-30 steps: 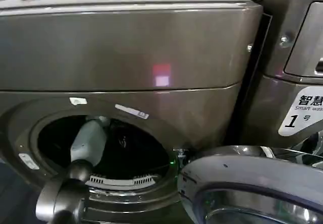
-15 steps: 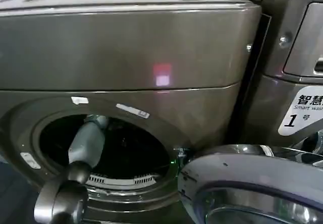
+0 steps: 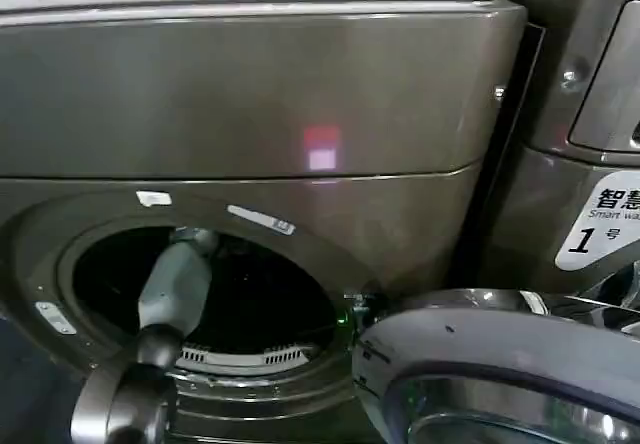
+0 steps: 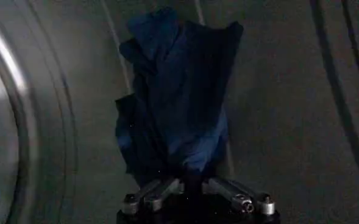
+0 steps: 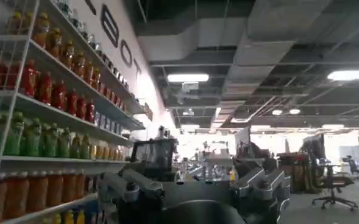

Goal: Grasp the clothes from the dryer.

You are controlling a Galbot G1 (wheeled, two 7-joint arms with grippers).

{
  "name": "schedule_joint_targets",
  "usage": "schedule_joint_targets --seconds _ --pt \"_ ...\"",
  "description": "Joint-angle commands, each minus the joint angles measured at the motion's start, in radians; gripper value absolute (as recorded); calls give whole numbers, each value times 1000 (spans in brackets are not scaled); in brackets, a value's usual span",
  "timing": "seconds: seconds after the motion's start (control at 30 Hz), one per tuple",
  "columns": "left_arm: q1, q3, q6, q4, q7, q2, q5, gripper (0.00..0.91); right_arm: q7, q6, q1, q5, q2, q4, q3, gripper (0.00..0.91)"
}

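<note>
Inside the dryer (image 3: 260, 94), through the round mouth at lower left of the head view, the left arm reaches deep. At the bottom centre of the left wrist view, the left end effector (image 4: 194, 189) is pinched closed on the clothes (image 4: 176, 91), which hang bunched before it. The grasp looks made; drawing the bundle out through the mouth remains. The right end effector (image 5: 194, 185), parked, stands wide, holding nothing.
</note>
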Motion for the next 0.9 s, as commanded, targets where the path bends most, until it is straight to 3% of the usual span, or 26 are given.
schedule_joint_targets --seconds 0.03,0.3,0.4,0.5,0.6,0.9 --pt "23 3 198 -203 -112 -5 -123 0 9 -33 14 18 -5 20 -12 907" --pt "78 -63 287 -311 -484 -68 -321 0 7 -7 27 -5 -7 13 -25 907" --pt "110 -57 382 -375 -560 -74 -424 0 12 -3 28 -16 -6 18 -28 907" --pt "152 -57 438 -436 -647 -84 -479 0 32 -68 37 31 -10 52 -19 907" --pt "188 -63 482 -481 -772 -98 -508 0 32 34 41 -36 -14 21 -39 907" --pt "289 -57 655 -644 -1193 -145 -995 0 31 37 33 -62 -13 17 -28 907"
